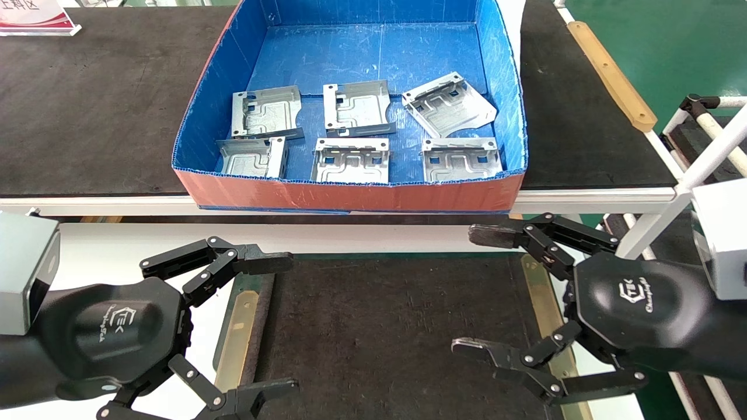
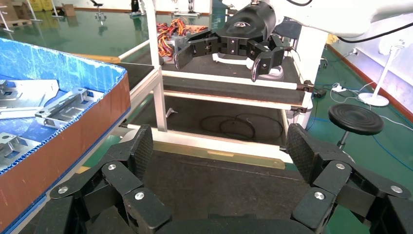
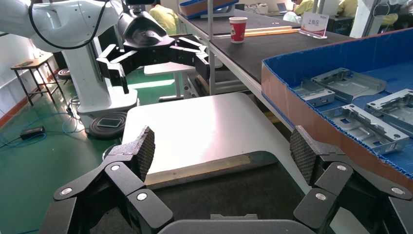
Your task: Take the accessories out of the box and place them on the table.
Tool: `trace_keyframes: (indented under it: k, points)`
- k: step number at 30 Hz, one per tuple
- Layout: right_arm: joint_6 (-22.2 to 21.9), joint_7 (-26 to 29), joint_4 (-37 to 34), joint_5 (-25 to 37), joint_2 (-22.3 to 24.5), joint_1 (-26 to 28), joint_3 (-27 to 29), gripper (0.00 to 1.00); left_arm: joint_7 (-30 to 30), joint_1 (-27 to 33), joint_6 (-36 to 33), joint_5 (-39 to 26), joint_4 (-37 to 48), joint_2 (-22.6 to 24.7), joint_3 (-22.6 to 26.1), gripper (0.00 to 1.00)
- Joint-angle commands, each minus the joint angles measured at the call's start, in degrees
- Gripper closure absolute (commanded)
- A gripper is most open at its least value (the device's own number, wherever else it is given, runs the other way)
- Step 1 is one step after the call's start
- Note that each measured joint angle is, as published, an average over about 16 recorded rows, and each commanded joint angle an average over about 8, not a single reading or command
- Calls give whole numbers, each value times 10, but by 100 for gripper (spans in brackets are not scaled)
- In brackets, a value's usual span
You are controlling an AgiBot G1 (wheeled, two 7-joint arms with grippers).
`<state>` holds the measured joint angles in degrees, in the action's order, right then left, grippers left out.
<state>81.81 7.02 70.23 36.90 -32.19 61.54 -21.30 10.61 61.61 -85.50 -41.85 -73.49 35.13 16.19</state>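
Observation:
Several shiny stamped metal accessories (image 1: 350, 160) lie in two rows in the near half of the blue box (image 1: 233, 64), whose front face is orange-red. They also show in the left wrist view (image 2: 68, 109) and the right wrist view (image 3: 341, 83). My left gripper (image 1: 286, 324) is open and empty over the left edge of the table's black mat (image 1: 379, 326). My right gripper (image 1: 468, 290) is open and empty over the mat's right edge. Both hover in front of the box, below its front wall. The table's white top (image 3: 204, 126) is bare.
The box stands on a long dark-topped bench (image 1: 87, 105) behind the table. A sign (image 1: 35, 14) stands at the bench's far left and a red paper cup (image 3: 237, 28) farther along it. A white tube frame (image 1: 700, 157) is at the right, and a black stool (image 2: 355, 118) stands on the floor.

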Motion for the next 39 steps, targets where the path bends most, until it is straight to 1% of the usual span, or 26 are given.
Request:
trace_keyframes:
  k: [1,39]
  points:
    - [0,0,0,0,0,0,0,0,0,0,0,0,0,0,0,0]
    - [0,0,0,0,0,0,0,0,0,0,0,0,0,0,0,0]
